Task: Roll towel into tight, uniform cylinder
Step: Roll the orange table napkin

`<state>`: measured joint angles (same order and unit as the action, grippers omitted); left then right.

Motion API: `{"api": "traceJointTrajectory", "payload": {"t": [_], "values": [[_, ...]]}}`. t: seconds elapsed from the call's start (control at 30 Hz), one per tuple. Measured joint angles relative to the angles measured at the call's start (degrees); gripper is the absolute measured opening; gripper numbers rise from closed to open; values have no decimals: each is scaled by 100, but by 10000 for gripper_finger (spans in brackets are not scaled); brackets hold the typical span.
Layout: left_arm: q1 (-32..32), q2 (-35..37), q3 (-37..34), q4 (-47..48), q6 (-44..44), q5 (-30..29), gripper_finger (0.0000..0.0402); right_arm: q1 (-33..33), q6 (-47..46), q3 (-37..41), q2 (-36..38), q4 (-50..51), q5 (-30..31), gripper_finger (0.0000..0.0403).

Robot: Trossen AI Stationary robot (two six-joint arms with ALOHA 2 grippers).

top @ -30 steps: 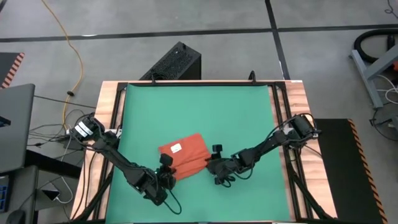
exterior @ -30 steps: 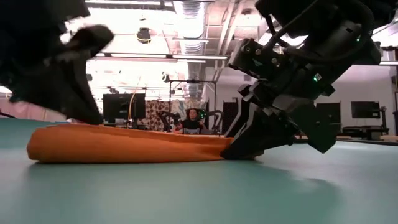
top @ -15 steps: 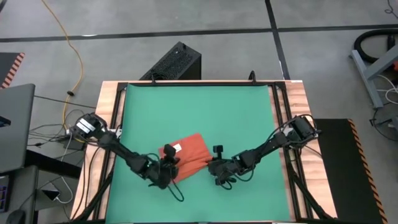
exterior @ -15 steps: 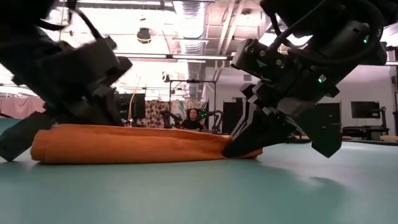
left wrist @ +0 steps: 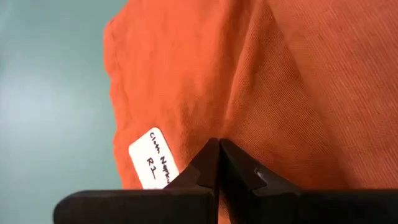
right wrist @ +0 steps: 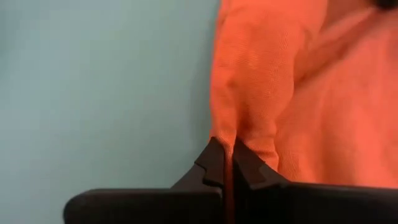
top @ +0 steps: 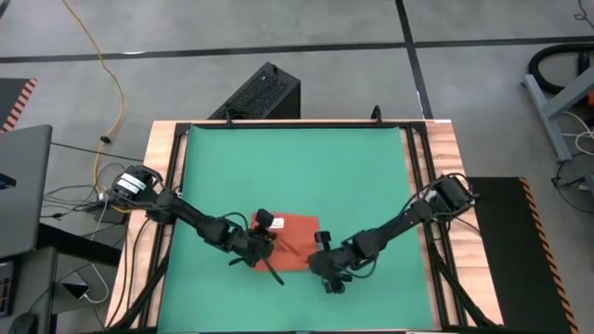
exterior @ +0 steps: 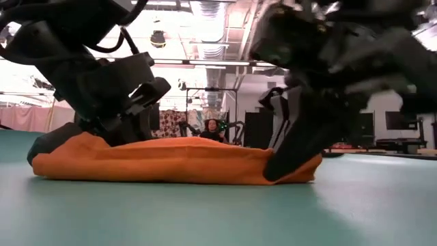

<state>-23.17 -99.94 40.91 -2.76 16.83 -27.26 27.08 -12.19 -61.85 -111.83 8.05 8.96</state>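
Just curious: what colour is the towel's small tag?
White small tag with dark handwriting; left wrist view.

A small white tag [left wrist: 153, 160] is lying on the orange-red towel [left wrist: 261, 81], near its edge beside the green mat [left wrist: 50, 93]. Handwritten dark lettering on the tag is reading roughly "Cloth Napkin", with "R1" on a second line beside it. Nothing else legible is showing anywhere around the towel.

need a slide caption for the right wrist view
Right gripper shut on a pinched fold of the orange towel lying on the green mat.
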Motion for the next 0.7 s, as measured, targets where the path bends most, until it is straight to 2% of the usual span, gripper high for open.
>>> {"api": "traceJointTrajectory", "payload": {"t": [0.17,0.5,0.7], "values": [[-5,-2,0,24,93,45,0,-555,-153,-569,2,877,-1356,14],[-12,-2,0,37,189,11,0,-1884,-297,-598,-34,1001,-4191,13],[-13,-2,53,39,317,-26,0,-2445,-680,-594,-35,1045,-5254,12]]}}
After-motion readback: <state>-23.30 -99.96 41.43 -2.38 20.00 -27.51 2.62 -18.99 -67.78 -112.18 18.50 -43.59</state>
